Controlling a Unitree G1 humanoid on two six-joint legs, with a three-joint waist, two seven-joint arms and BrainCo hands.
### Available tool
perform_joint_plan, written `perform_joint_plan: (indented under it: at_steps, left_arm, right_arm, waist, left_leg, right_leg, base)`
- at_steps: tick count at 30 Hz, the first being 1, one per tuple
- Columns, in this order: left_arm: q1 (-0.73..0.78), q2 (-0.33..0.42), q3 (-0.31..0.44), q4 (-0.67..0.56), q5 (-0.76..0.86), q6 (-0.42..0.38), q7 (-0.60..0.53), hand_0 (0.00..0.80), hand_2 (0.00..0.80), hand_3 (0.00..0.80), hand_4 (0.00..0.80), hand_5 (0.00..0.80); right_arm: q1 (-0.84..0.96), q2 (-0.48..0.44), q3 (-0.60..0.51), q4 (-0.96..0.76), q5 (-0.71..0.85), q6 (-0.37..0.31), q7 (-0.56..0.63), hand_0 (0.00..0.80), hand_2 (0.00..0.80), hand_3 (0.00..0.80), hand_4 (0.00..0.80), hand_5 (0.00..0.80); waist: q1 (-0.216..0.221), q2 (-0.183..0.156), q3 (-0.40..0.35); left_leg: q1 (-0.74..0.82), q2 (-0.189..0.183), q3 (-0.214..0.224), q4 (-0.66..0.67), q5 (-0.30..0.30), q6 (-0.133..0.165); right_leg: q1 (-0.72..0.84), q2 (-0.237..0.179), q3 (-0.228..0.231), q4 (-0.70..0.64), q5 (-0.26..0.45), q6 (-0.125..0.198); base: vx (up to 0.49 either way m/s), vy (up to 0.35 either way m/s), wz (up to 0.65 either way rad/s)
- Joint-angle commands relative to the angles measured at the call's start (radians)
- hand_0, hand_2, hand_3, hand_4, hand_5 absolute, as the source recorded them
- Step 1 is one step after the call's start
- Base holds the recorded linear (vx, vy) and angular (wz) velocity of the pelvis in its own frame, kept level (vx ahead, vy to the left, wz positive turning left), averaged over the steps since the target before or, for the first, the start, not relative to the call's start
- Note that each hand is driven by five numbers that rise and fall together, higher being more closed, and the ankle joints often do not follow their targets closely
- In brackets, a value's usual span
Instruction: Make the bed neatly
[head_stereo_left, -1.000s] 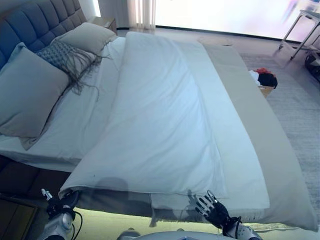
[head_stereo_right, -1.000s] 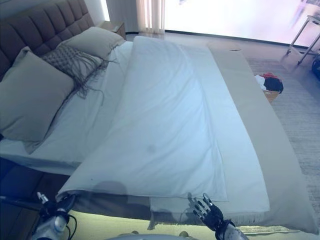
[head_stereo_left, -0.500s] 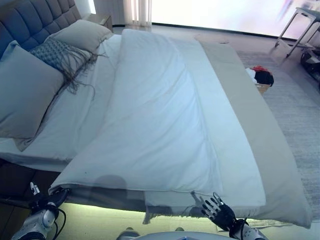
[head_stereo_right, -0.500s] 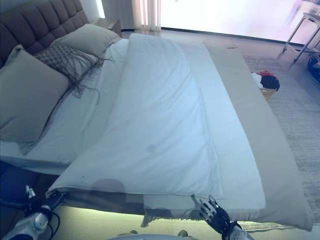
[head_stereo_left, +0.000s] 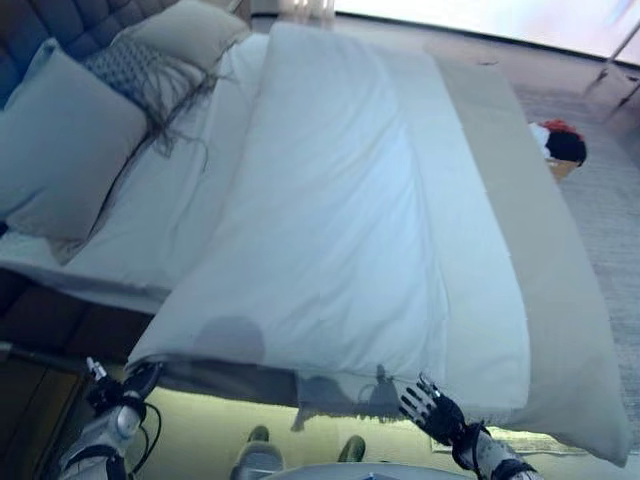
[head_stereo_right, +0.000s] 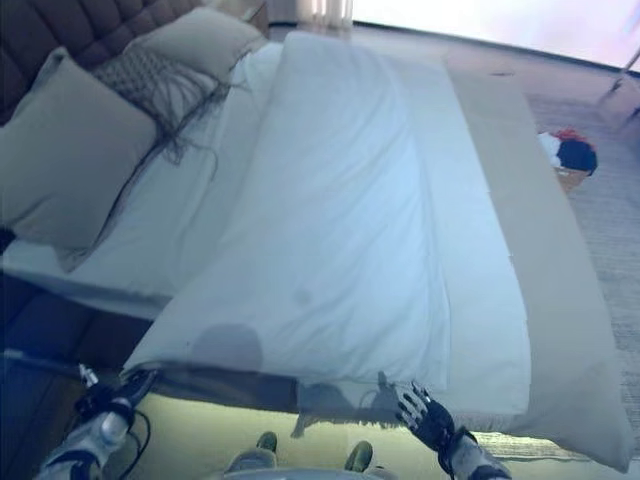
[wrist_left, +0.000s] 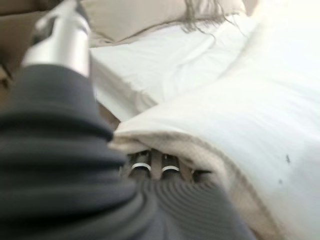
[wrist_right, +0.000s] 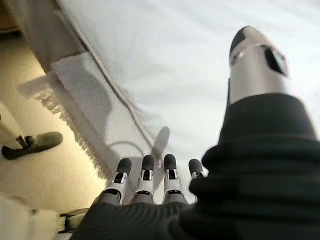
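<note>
A white duvet (head_stereo_left: 340, 200) lies folded along the middle of the bed, over a white sheet (head_stereo_left: 180, 210). A beige blanket (head_stereo_left: 540, 260) covers the right side. My left hand (head_stereo_left: 122, 388) is at the duvet's near left corner. In the left wrist view its fingers (wrist_left: 150, 167) reach under the duvet's edge (wrist_left: 165, 140) and their tips are hidden. My right hand (head_stereo_left: 430, 405) is open with straight fingers (wrist_right: 145, 175), just below the fringed near edge of the blanket (wrist_right: 80, 115), holding nothing.
Two grey pillows (head_stereo_left: 70, 150) (head_stereo_left: 190, 30) and a fringed cushion (head_stereo_left: 140, 75) lie against the tufted headboard (head_stereo_left: 60, 20). A basket of clothes (head_stereo_left: 560, 150) stands on the rug (head_stereo_left: 610, 210) beyond the bed's right side.
The whole picture has shifted, so the camera has moved. Both hands stay at the bed's near edge, the left one by the duvet's corner.
</note>
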Motion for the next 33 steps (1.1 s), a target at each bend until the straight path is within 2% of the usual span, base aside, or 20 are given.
perform_joint_plan:
  at_steps: [1, 4, 8, 11, 13, 15, 17, 18, 21, 24, 28, 33]
  left_arm:
    - [0.133, 0.213, 0.079, -0.031, -0.121, -0.240, -0.101, 0.000, 0.000, 0.000, 0.000, 0.000]
    - [0.105, 0.177, 0.029, -0.033, -0.121, -0.226, -0.108, 0.000, 0.000, 0.000, 0.000, 0.000]
    - [0.078, 0.138, -0.058, -0.029, -0.079, -0.142, -0.122, 0.000, 0.000, 0.000, 0.000, 0.000]
    - [0.058, 0.117, -0.103, -0.010, -0.051, -0.093, -0.119, 0.000, 0.000, 0.000, 0.000, 0.000]
    - [0.060, 0.096, -0.129, 0.010, 0.023, -0.050, -0.110, 0.000, 0.000, 0.000, 0.000, 0.000]
    - [0.069, 0.069, -0.152, 0.031, 0.060, -0.025, -0.140, 0.000, 0.000, 0.000, 0.000, 0.000]
    - [0.074, 0.035, -0.179, 0.050, 0.067, -0.028, -0.179, 0.000, 0.000, 0.000, 0.000, 0.000]
    - [0.081, 0.018, -0.189, 0.048, 0.062, -0.026, -0.187, 0.000, 0.000, 0.000, 0.000, 0.000]
    - [0.123, -0.049, -0.222, 0.051, 0.071, -0.039, -0.207, 0.000, 0.000, 0.000, 0.000, 0.000]
    - [0.164, -0.073, -0.219, 0.075, 0.072, -0.067, -0.191, 0.000, 0.000, 0.000, 0.000, 0.000]
    - [0.212, -0.062, -0.166, 0.133, 0.055, -0.125, -0.170, 0.000, 0.000, 0.000, 0.000, 0.000]
    - [0.252, -0.045, -0.094, 0.139, 0.168, -0.208, -0.189, 0.000, 0.000, 0.000, 0.000, 0.000]
  right_arm:
    - [-0.040, 0.030, 0.000, -0.039, 0.077, -0.045, -0.005, 0.000, 0.000, 0.000, 0.000, 0.000]
    - [-0.075, 0.030, 0.005, -0.058, 0.090, -0.036, -0.027, 0.000, 0.000, 0.000, 0.000, 0.000]
    - [-0.111, 0.036, 0.006, -0.071, 0.117, -0.028, -0.038, 0.000, 0.000, 0.000, 0.000, 0.000]
    - [-0.135, 0.045, 0.008, -0.079, 0.140, -0.037, -0.038, 0.000, 0.000, 0.000, 0.000, 0.000]
    - [-0.153, 0.056, 0.002, -0.093, 0.144, -0.033, -0.045, 0.000, 0.000, 0.000, 0.000, 0.000]
    - [-0.162, 0.063, 0.001, -0.102, 0.142, -0.030, -0.048, 0.000, 0.000, 0.000, 0.000, 0.000]
    - [-0.171, 0.068, -0.002, -0.107, 0.137, -0.028, -0.041, 0.000, 0.000, 0.000, 0.000, 0.000]
    - [-0.171, 0.068, -0.004, -0.111, 0.137, -0.028, -0.039, 0.000, 0.000, 0.000, 0.000, 0.000]
    - [-0.173, 0.082, -0.020, -0.127, 0.146, -0.028, -0.042, 0.000, 0.000, 0.000, 0.000, 0.000]
    - [-0.166, 0.090, -0.037, -0.128, 0.155, -0.031, -0.037, 0.000, 0.000, 0.000, 0.000, 0.000]
    - [-0.144, 0.093, -0.059, -0.130, 0.150, -0.018, -0.040, 0.000, 0.000, 0.000, 0.000, 0.000]
    - [-0.079, 0.080, -0.077, -0.118, 0.091, -0.002, -0.021, 0.000, 0.000, 0.000, 0.000, 0.000]
  waist:
    - [0.138, -0.076, 0.100]
    - [0.146, -0.101, 0.148]
    - [0.157, -0.123, 0.188]
    - [0.161, -0.128, 0.211]
    - [0.161, -0.130, 0.220]
    - [0.158, -0.130, 0.225]
    - [0.148, -0.129, 0.224]
    - [0.150, -0.126, 0.231]
    - [0.154, -0.123, 0.235]
    - [0.159, -0.115, 0.233]
    - [0.154, -0.097, 0.213]
    - [0.130, -0.064, 0.153]
  left_leg:
    - [-0.091, -0.055, 0.042, 0.101, -0.037, 0.082]
    - [-0.137, -0.043, 0.035, 0.161, -0.053, 0.081]
    - [-0.176, -0.036, 0.017, 0.207, -0.064, 0.083]
    - [-0.196, -0.041, 0.007, 0.236, -0.076, 0.087]
    - [-0.204, -0.046, 0.004, 0.253, -0.085, 0.092]
    - [-0.209, -0.052, 0.005, 0.272, -0.093, 0.096]
    - [-0.198, -0.053, 0.003, 0.277, -0.116, 0.098]
    - [-0.208, -0.059, 0.010, 0.282, -0.096, 0.102]
    - [-0.204, -0.064, 0.009, 0.292, -0.101, 0.105]
    - [-0.192, -0.067, 0.008, 0.303, -0.110, 0.108]
    - [-0.159, -0.067, 0.013, 0.301, -0.115, 0.107]
    - [-0.063, -0.066, 0.030, 0.215, -0.090, 0.098]
  right_leg:
    - [-0.032, -0.159, 0.085, 0.175, -0.081, 0.093]
    - [-0.057, -0.158, 0.083, 0.213, -0.084, 0.088]
    - [-0.081, -0.156, 0.074, 0.250, -0.087, 0.087]
    - [-0.098, -0.156, 0.070, 0.277, -0.091, 0.089]
    - [-0.107, -0.157, 0.069, 0.295, -0.095, 0.089]
    - [-0.112, -0.159, 0.073, 0.312, -0.101, 0.089]
    - [-0.107, -0.154, 0.090, 0.323, -0.121, 0.095]
    - [-0.114, -0.162, 0.077, 0.325, -0.106, 0.087]
    - [-0.114, -0.168, 0.073, 0.343, -0.110, 0.087]
    - [-0.105, -0.175, 0.067, 0.361, -0.119, 0.085]
    - [-0.084, -0.181, 0.068, 0.377, -0.137, 0.083]
    - [-0.028, -0.174, 0.087, 0.330, -0.142, 0.092]
  base:
    - [-0.170, -0.090, 0.22]
    - [-0.134, -0.078, 0.20]
    - [-0.095, -0.094, 0.46]
    - [-0.071, -0.075, 0.29]
    - [-0.059, -0.053, 0.16]
    - [-0.040, -0.013, 0.15]
    - [0.000, -0.013, 0.06]
    - [-0.040, -0.008, 0.06]
    - [-0.036, -0.039, 0.05]
    - [0.026, -0.059, 0.07]
    - [0.074, -0.029, 0.04]
    - [0.140, -0.010, -0.08]
